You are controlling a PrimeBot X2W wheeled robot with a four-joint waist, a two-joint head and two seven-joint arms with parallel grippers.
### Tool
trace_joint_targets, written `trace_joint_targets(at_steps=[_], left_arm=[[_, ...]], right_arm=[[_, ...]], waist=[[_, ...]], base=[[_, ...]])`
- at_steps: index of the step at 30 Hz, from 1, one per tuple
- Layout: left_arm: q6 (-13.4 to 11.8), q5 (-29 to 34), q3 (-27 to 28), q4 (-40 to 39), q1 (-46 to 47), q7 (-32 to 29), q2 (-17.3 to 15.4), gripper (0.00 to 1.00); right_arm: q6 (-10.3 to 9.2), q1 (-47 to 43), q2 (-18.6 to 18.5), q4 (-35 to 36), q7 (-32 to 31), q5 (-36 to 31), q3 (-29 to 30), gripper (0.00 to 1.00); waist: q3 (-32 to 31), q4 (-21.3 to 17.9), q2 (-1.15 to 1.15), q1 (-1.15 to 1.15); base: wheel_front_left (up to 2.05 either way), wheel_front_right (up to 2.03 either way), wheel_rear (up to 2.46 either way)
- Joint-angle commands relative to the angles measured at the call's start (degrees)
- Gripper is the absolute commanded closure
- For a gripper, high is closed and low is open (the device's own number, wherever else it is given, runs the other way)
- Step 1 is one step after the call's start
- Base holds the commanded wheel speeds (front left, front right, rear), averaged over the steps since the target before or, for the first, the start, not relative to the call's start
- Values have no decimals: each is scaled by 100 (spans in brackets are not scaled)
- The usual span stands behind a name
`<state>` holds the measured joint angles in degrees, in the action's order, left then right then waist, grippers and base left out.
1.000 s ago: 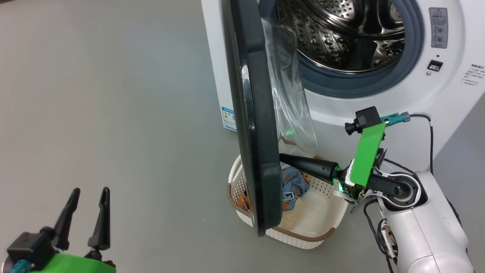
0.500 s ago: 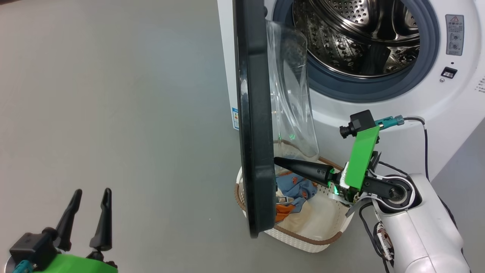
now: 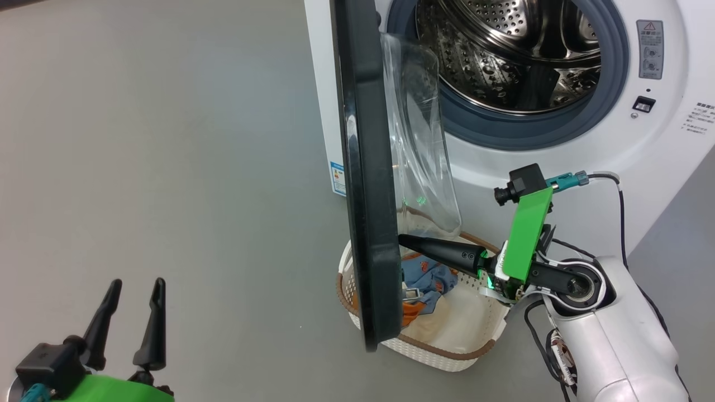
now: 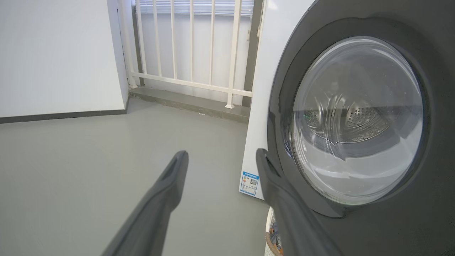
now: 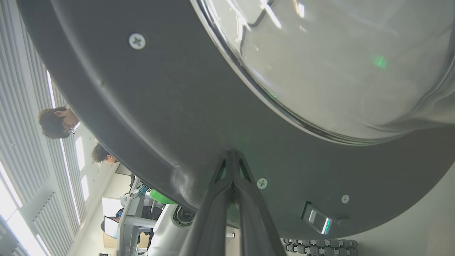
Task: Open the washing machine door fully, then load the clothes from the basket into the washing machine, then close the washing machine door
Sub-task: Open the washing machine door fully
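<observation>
- Black and glossy, the washing machine door [image 3: 366,184] stands swung out, edge-on in the head view and roughly square to the front of the white washing machine [image 3: 503,162]; its clear glass bowl [image 3: 419,139] bulges toward the opening
- behind the bowl, the steel drum [image 3: 503,50] shows inside the grey gasket [image 3: 558,131]
- right gripper [image 3: 403,240]: its two dark fingers are pressed together on themselves; the tips touch the door's inner face low down, just below the bowl
- left gripper [image 3: 136,282]: fingers spread wide, low at the left over the grey floor [image 3: 167,139], well apart from the door's outer face
- the basket [image 3: 441,357] sits on the floor before the machine, under the door's lower edge, partly hidden by it
- the clothes [image 3: 433,279] lie inside the basket; a blue piece with orange prints rests on orange and cream ones
</observation>
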<state>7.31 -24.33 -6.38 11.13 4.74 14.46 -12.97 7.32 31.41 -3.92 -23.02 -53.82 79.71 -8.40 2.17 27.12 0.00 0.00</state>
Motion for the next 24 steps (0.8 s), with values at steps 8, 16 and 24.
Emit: trace_joint_targets(at_steps=[8, 16, 24], left_arm=[[18, 26, 201, -125, 41, 54, -149, 0], [18, 131, 195, -194, -8, 54, -146, 0], [18, 151, 241, -268, -41, 54, -138, 0]], right_arm=[[17, 47, 13, 263, 126, 62, -81, 91], [17, -72, -107, 470, 259, -5, -40, 0], [17, -217, -229, 1147, 790, -366, -147, 0]], waist=[[-25, -165, 0, 0], [-92, -534, 0, 0], [-138, -978, 0, 0]], base=[[0, 0, 0], [0, 0, 0], [0, 0, 0]])
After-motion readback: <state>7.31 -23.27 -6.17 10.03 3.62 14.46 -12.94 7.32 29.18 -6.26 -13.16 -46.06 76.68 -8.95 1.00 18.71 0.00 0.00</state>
